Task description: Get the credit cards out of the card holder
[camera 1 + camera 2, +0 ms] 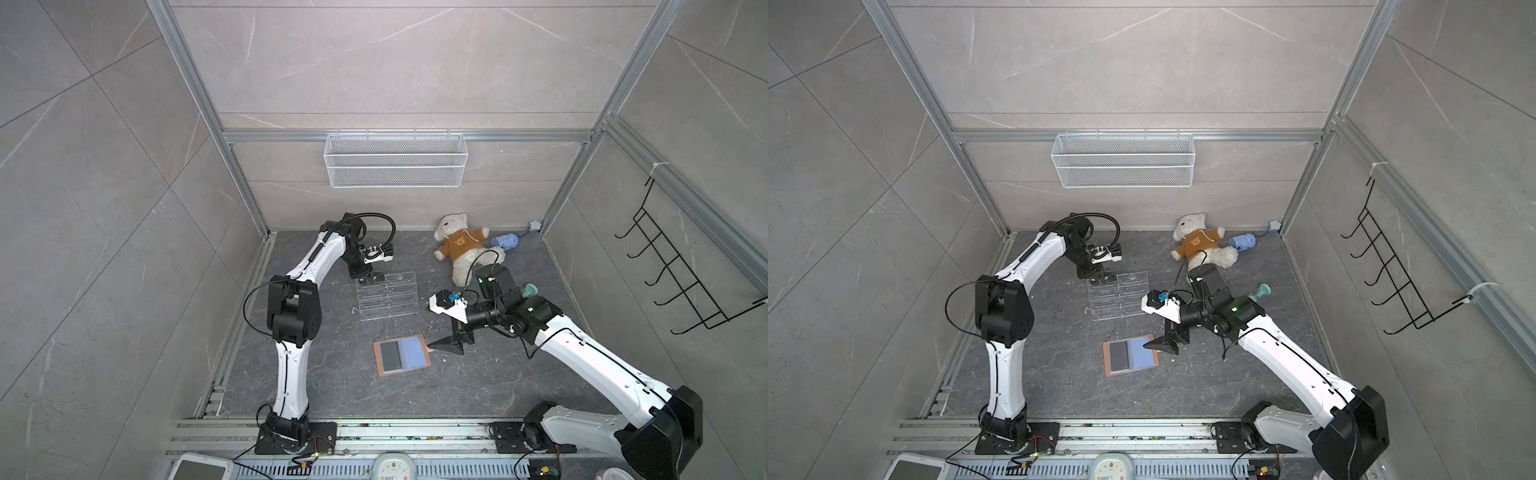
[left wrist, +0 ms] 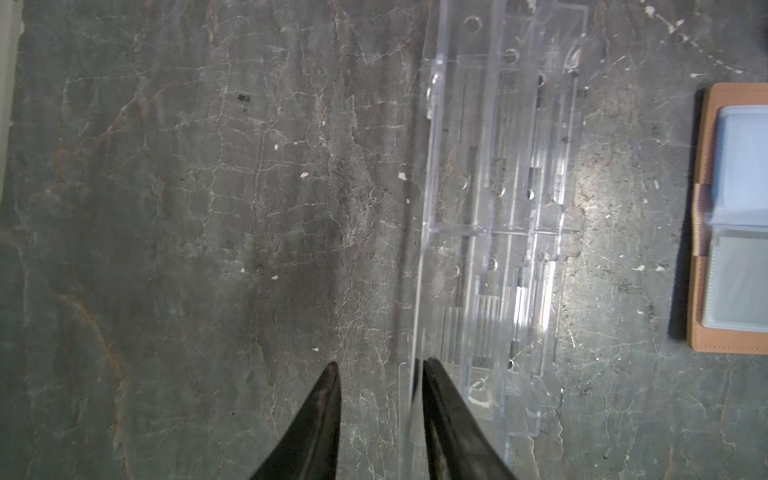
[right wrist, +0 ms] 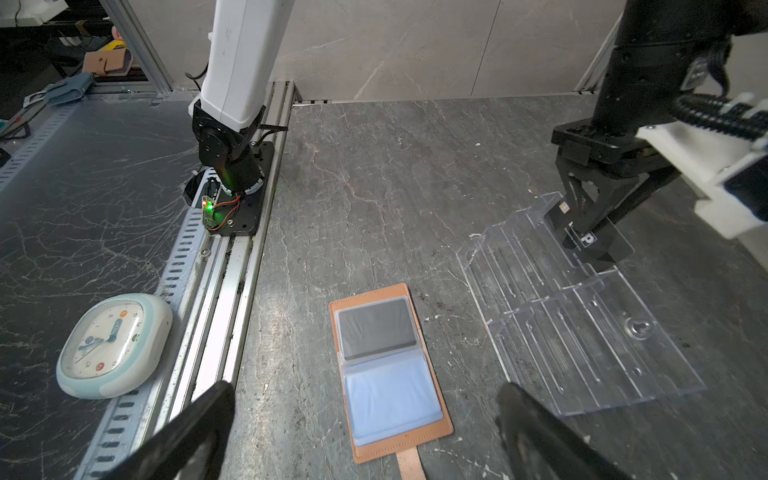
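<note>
Between the half-parted left fingers (image 2: 320,415) stands a credit card (image 3: 588,240), seemingly loose; right fingers (image 3: 195,424) gape beside the card holder (image 3: 399,439).

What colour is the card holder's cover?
Tan brown; the card holder shows best in the right wrist view.
</note>
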